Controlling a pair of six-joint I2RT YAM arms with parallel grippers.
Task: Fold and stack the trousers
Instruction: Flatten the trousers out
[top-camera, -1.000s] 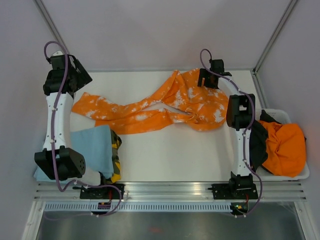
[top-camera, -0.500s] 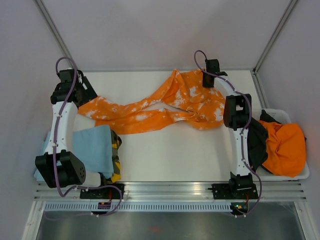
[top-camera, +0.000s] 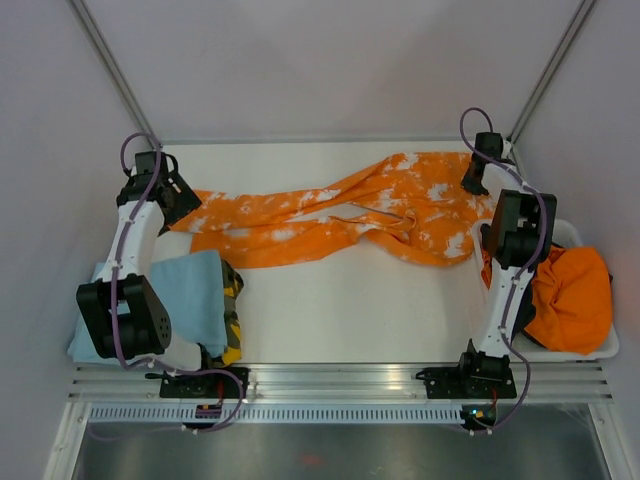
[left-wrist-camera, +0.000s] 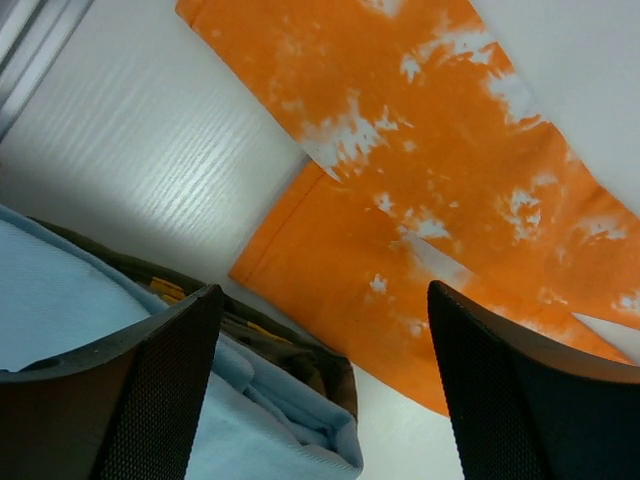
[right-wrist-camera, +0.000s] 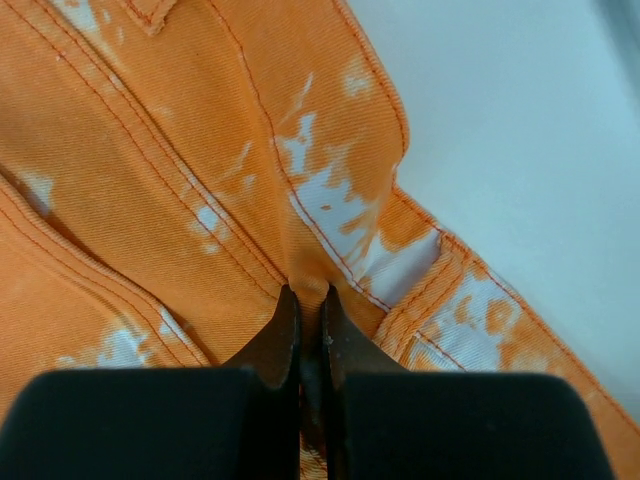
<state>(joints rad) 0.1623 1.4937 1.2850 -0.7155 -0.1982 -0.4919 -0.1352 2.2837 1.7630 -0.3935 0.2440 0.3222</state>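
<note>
The trousers (top-camera: 330, 215), bright orange with white blotches, lie stretched across the far half of the table, legs to the left and waist to the right. My right gripper (top-camera: 470, 186) is at the far right corner, shut on a fold of fabric by the waistband (right-wrist-camera: 310, 300). In the right wrist view the trousers (right-wrist-camera: 180, 150) fill most of the picture. My left gripper (top-camera: 183, 203) hangs open over the leg ends. In the left wrist view its fingers (left-wrist-camera: 160, 390) stand wide apart above the leg cuffs (left-wrist-camera: 330, 270), holding nothing.
A folded light blue cloth (top-camera: 185, 295) lies on a camouflage garment (top-camera: 232, 310) at the near left, also seen under the left gripper (left-wrist-camera: 70, 310). A white bin (top-camera: 600, 345) on the right holds a plain orange garment (top-camera: 570, 295) and a dark one.
The right gripper shut on the waist and drew it right to the far corner, pulling the trousers out straighter. The left gripper moved towards the leg ends, still open.
</note>
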